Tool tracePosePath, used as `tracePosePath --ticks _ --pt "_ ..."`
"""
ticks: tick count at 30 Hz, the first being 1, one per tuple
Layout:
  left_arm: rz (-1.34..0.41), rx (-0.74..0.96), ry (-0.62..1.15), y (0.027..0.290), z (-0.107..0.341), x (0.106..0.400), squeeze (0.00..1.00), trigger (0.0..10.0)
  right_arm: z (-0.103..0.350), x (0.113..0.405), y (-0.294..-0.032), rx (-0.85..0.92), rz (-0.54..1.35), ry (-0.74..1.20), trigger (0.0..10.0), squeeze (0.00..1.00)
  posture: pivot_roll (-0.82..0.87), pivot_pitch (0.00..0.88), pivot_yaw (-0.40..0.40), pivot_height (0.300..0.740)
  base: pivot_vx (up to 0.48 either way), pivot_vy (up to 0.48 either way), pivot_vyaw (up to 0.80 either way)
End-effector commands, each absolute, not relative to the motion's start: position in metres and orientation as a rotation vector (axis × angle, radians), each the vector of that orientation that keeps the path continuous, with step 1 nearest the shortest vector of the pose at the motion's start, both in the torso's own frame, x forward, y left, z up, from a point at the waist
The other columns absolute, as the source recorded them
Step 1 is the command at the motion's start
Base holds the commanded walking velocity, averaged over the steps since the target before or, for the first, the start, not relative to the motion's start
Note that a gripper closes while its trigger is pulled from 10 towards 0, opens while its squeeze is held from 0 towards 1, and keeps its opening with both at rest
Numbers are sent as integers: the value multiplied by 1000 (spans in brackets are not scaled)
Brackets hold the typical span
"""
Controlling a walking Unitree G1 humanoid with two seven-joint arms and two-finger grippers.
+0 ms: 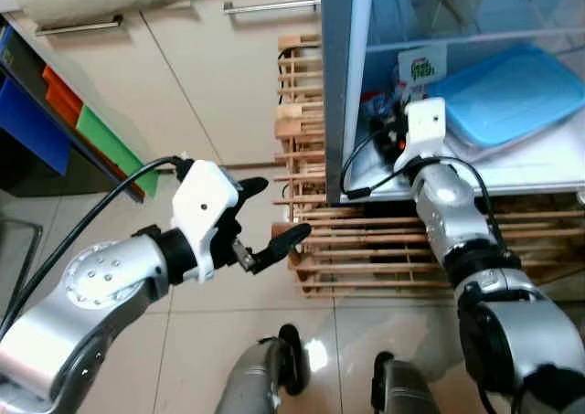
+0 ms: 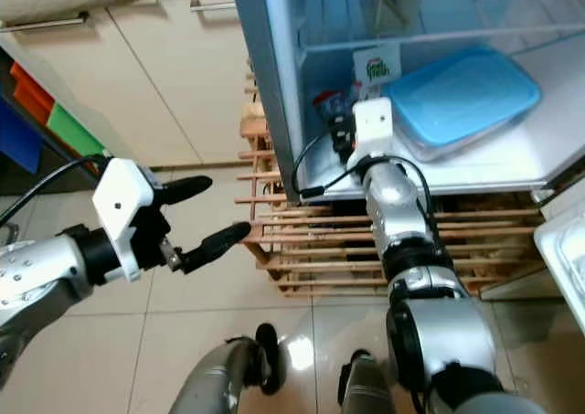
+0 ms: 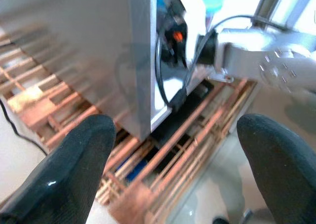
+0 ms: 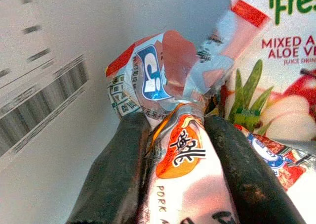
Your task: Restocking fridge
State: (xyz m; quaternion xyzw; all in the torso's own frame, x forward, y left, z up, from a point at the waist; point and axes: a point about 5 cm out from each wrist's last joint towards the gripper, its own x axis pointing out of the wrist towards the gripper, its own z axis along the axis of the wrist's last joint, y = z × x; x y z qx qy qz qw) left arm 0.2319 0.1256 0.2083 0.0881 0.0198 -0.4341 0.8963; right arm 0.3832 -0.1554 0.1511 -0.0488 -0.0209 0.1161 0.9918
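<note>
My right gripper (image 4: 175, 120) reaches into the open fridge (image 1: 336, 85) at its lower shelf (image 1: 539, 163), near the left wall. It is shut on a crinkled snack packet (image 4: 182, 155) printed in red, orange and white. The packet's twisted top sticks out past the fingertips. Right beside it stands a juice carton (image 4: 276, 61) with a green logo (image 1: 420, 64). My left gripper (image 1: 279, 208) hangs open and holds nothing. It is in front of the wooden pallet (image 1: 366, 249), left of the fridge.
A blue lidded container (image 1: 512, 94) lies on the same shelf to the right of the carton. The fridge stands on the slatted pallet. Beige cabinets (image 1: 210, 67) run along the back, with coloured bins (image 1: 55, 103) at far left. The tiled floor (image 1: 228, 341) is glossy.
</note>
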Motion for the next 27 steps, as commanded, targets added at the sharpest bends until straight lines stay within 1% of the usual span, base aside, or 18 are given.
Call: tracePosePath --ticks 1,3,5,8,9,10,11,14,16,18,19,20,21,23,24,25,27 --pt "-918 183 21 120 206 234 0 10000 136 375 -155 -91 252 14 0 0 26 154 131 740 0 0 0" --pt "-926 178 8 116 206 236 0 10000 139 374 -156 -92 253 -3 0 0 7 142 121 740 0 0 0" --pt "-933 167 -31 107 205 245 0 10000 147 369 -159 -95 256 -53 0 0 -22 117 100 740 0 0 0" --pt "-928 163 -39 105 204 249 0 10000 149 368 -160 -99 251 -73 0 0 -32 101 89 740 0 0 0" --pt "-922 162 -57 104 204 251 0 10000 150 358 -160 -94 230 -101 0 0 -39 83 77 740 0 0 0" --pt "-922 162 -57 104 204 251 0 10000 150 358 -160 -94 230 -101 0 0 -39 83 77 740 0 0 0" --pt "-914 161 -74 103 205 254 0 10000 147 344 -158 -96 224 -117 0 0 -42 69 71 740 0 0 0" --pt "-905 159 -85 102 205 258 0 10000 142 325 -156 -118 224 -133 0 0 -51 61 70 740 0 0 0" --pt "-901 157 -93 102 204 260 0 10000 147 314 -161 -124 167 -182 0 0 -57 56 70 740 0 0 0" --pt "-901 153 -96 102 203 263 0 10000 156 306 -166 -130 121 -244 0 0 -72 47 75 740 0 0 0" --pt "-901 153 -96 102 203 263 0 10000 156 306 -166 -130 121 -244 0 0 -72 47 75 740 0 0 0" --pt "-910 152 -99 100 202 265 0 10000 170 297 -169 -147 92 -314 0 0 -86 40 77 740 0 0 0" --pt "-910 152 -99 100 202 265 0 10000 170 297 -169 -147 92 -314 0 0 -86 40 77 740 0 0 0" --pt "-920 155 -105 99 201 267 0 10000 188 288 -170 -180 71 -398 0 0 -96 35 75 740 0 0 0" --pt "-920 155 -105 99 201 267 0 10000 188 288 -170 -180 71 -398 0 0 -96 35 75 740 0 0 0" --pt "-923 155 -114 97 201 269 0 10000 203 281 -172 -193 54 -458 0 0 -104 32 72 740 0 0 0" --pt "-924 153 -118 96 201 270 0 10000 209 281 -173 -195 46 -478 0 0 -106 28 67 740 0 0 0"
